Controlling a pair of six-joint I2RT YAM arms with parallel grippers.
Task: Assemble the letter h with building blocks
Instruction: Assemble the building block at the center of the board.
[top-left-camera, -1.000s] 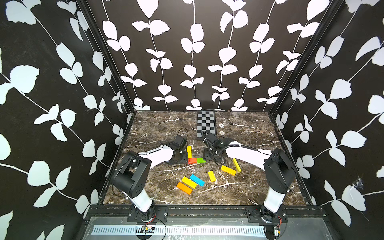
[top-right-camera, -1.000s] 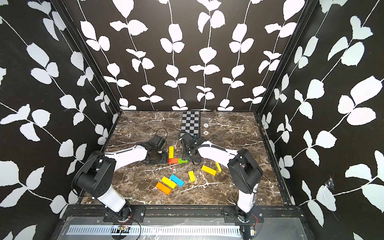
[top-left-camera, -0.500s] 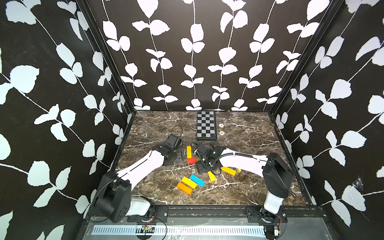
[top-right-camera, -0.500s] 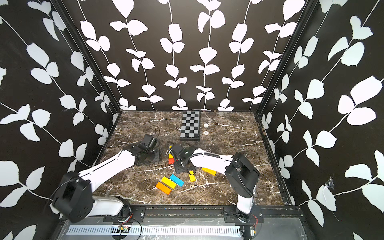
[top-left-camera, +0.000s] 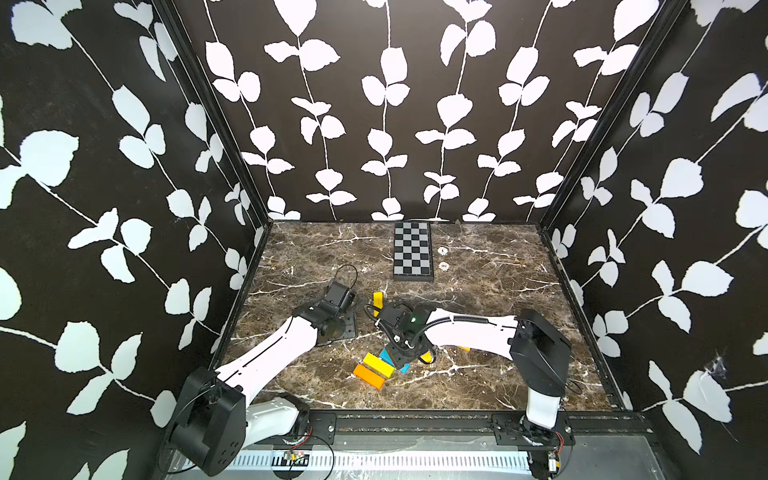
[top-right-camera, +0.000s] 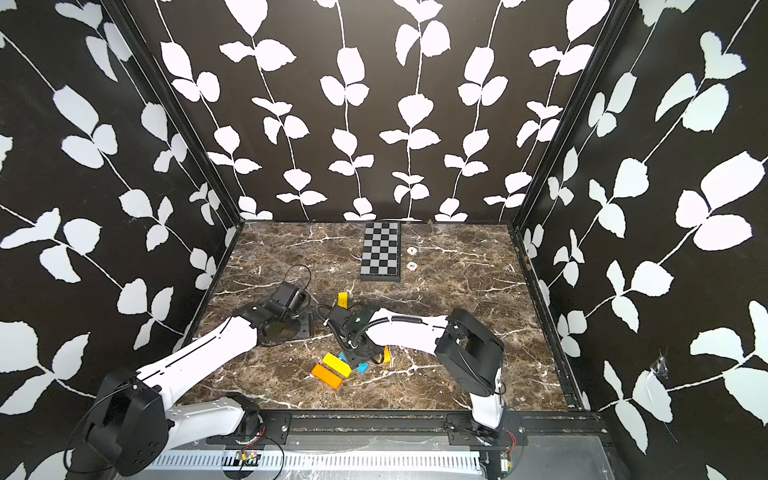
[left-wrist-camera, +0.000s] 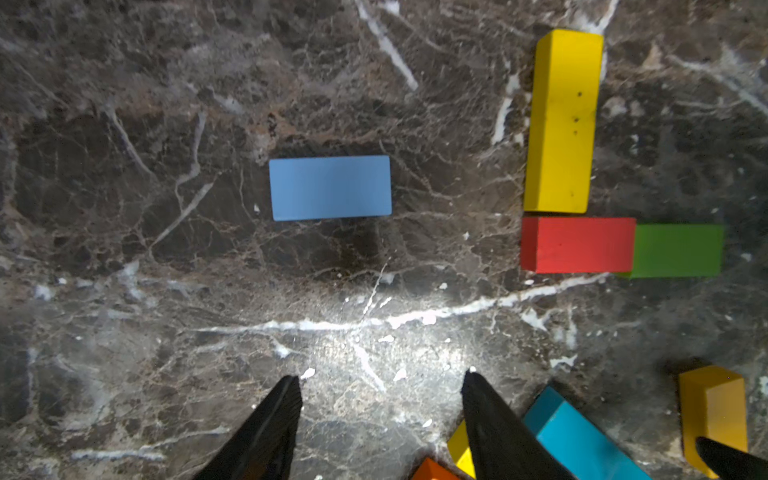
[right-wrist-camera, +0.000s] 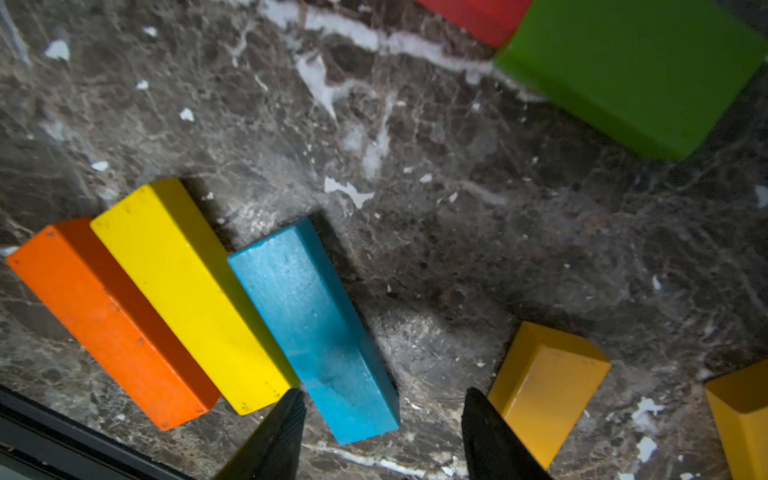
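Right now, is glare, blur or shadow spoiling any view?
Left wrist view: bright glare patch on the marble table just ahead of the left gripper, corners dark, flat blue block crisp. Right wrist view: green block soft and blurred, teal bar sharp with a hard shadow. In both top views: even light, but the right arm covers most of that teal bar.

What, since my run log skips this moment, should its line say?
left gripper: open, empty | right gripper: open over blue bar | h so far: yellow bar, red block, green block
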